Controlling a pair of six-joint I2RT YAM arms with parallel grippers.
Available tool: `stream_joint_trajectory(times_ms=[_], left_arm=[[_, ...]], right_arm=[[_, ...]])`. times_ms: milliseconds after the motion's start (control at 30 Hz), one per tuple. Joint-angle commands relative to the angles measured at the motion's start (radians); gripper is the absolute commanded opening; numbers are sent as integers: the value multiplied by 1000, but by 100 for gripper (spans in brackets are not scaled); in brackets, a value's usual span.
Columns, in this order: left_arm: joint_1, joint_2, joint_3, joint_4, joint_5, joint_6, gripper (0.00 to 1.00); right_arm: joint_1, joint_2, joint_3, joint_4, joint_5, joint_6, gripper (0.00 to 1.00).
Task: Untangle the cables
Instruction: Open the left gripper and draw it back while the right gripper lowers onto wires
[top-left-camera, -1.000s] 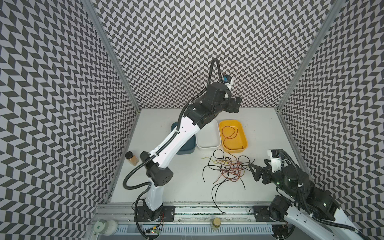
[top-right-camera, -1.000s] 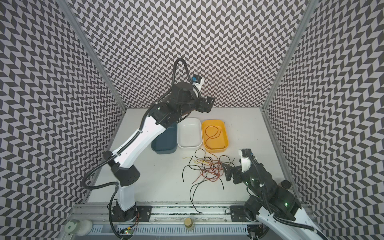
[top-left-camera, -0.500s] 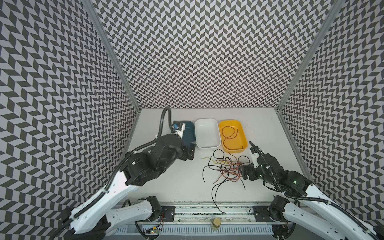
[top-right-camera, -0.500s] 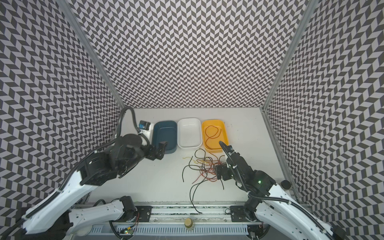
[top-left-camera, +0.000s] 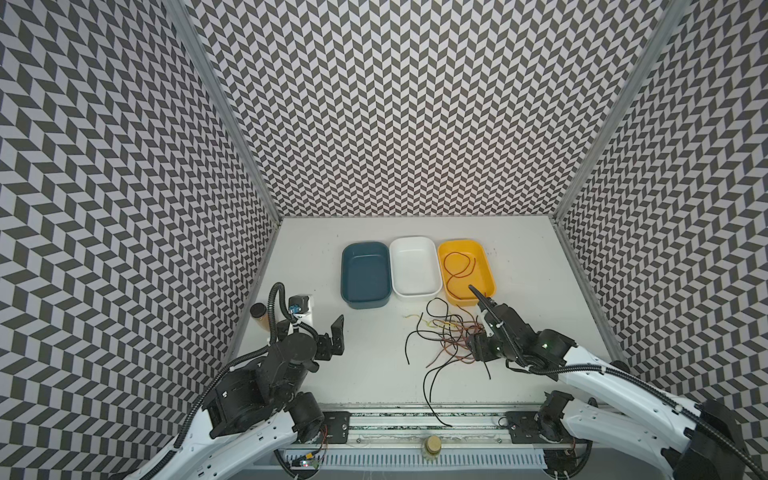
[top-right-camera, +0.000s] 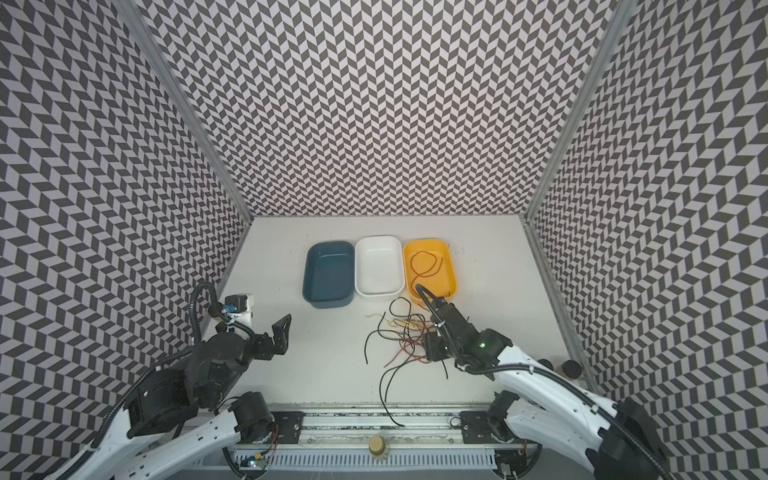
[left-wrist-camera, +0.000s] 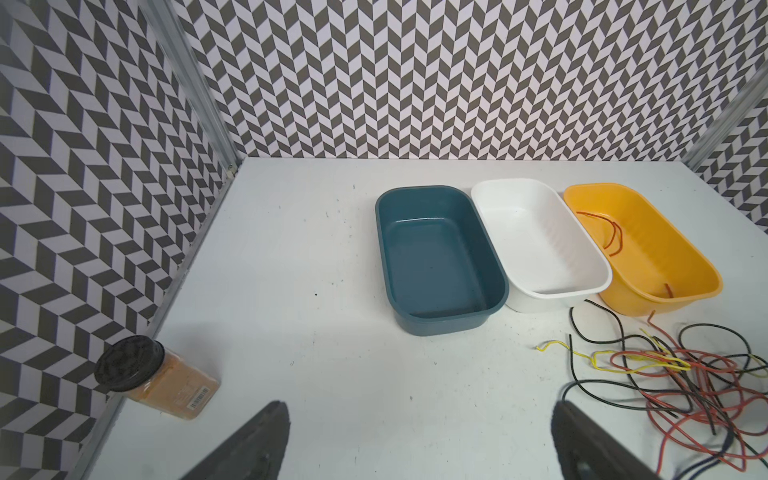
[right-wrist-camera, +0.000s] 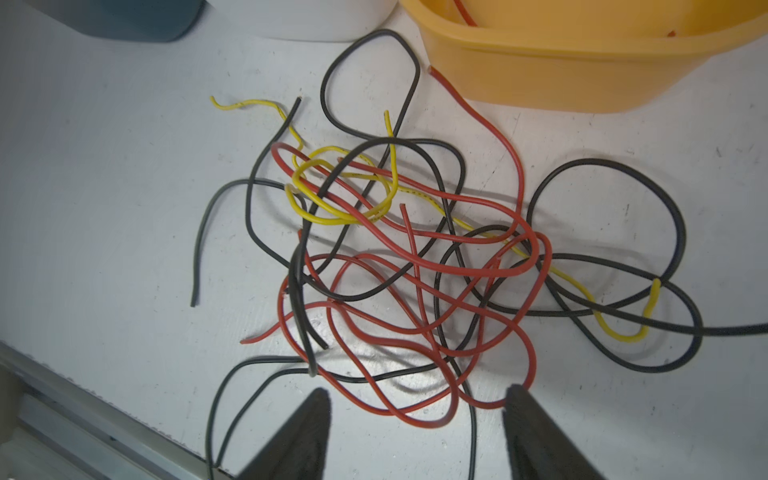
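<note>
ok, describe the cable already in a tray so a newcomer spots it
At the table's back stand three trays in a row. The rightmost, yellow tray holds one looped red cable. It alone lies in a tray; the other cables are tangled on the table.

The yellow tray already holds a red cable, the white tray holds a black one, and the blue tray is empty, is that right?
Not quite: the white tray is empty too, as the left wrist view shows. The yellow tray does hold a red cable, and the blue tray is empty.
</note>
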Motion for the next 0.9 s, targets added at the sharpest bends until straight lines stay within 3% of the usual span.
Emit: stream_joint_trajectory(times_ms=[0, 133, 233, 400, 567, 867], left_arm=[[17, 18, -23, 84, -52, 34, 100], [42, 30, -49, 109, 53, 10, 100], [45, 43, -50, 106, 37, 7, 100], [70, 39, -69, 134, 71, 19, 100], [73, 35, -85, 151, 82, 27, 100], [100, 93, -90, 158, 101, 34, 100]], right_arm=[[-5, 37, -6, 47, 9, -1, 54], [-5, 71, -28, 71, 17, -3, 52], [-5, 78, -44, 103, 6, -3, 42], [-5, 95, -47, 126, -1, -3, 35], [-4, 110, -35, 118, -28, -10, 16], [-3, -60, 47, -45, 1, -33, 0]])
